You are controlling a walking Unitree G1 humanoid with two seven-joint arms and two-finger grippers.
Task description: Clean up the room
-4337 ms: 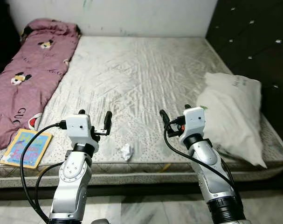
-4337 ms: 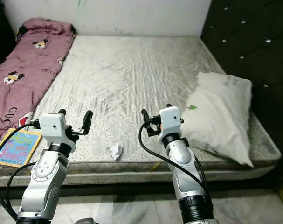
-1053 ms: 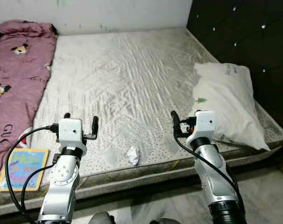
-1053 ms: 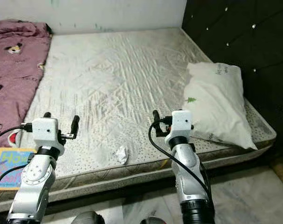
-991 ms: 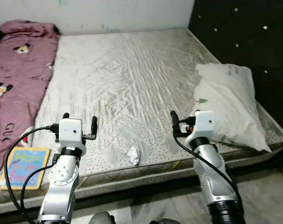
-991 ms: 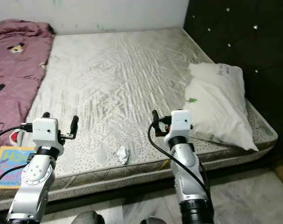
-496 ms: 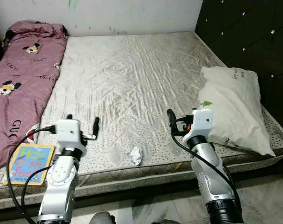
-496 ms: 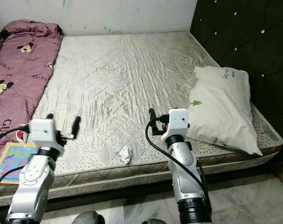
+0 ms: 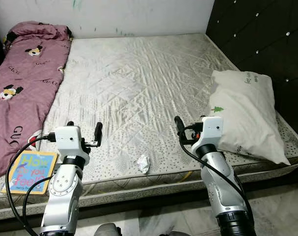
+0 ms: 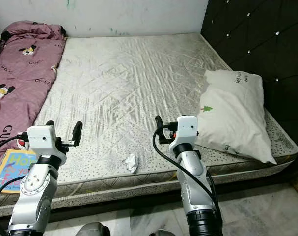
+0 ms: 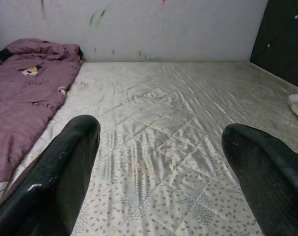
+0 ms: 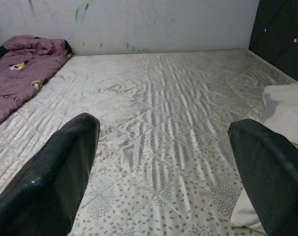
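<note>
I am holding both the left gripper (image 9: 83,132) and right gripper (image 9: 188,129) spread, empty; reaching low for the crumpled paper (image 9: 143,163) would risk snagging the mattress (image 9: 139,83) edge.

Both silver arms rise from the lower part of the frame, bent upward. The left gripper (image 9: 83,130) at lower left and the right gripper (image 9: 190,127) right of centre hold their fingers wide apart.
</note>
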